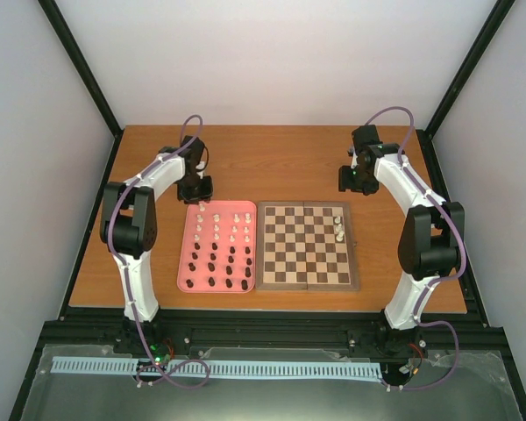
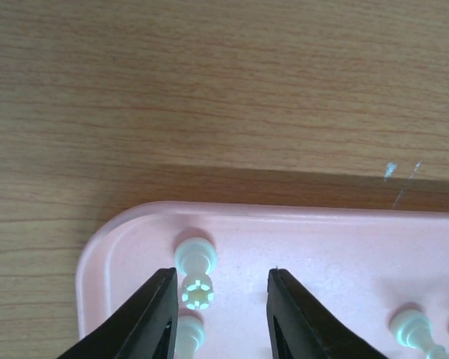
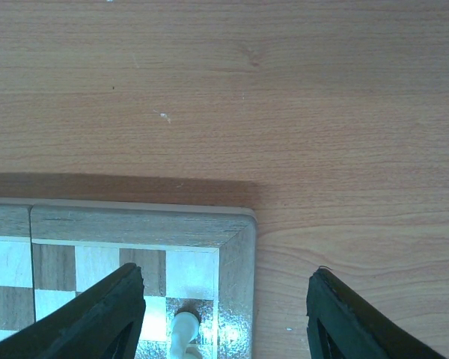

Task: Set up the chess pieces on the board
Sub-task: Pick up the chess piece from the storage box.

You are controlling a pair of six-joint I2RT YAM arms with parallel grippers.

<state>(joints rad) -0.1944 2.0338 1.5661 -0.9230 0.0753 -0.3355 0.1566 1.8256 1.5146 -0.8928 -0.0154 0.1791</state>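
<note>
The board (image 1: pixel 303 256) lies at mid-table with a few white chess pieces (image 1: pixel 338 224) near its far right corner. More white pieces (image 1: pixel 235 221) and dark ones (image 1: pixel 220 267) stand in a pink tray (image 1: pixel 187 279) to its left. My left gripper (image 2: pixel 221 288) hangs over the tray's far left corner (image 2: pixel 135 224). It is open around a white rook (image 2: pixel 197 292), which stands close by the left finger (image 2: pixel 146 321) and apart from the right one. My right gripper (image 3: pixel 226 275) is open just beyond the board's far right corner (image 3: pixel 135 224), above bare table.
Another white piece (image 2: pixel 188 338) stands just in front of the rook, and others (image 2: pixel 411 327) further right in the tray. Bare wooden table (image 1: pixel 272 162) lies beyond the tray and the board. Black frame rails run along the table's sides.
</note>
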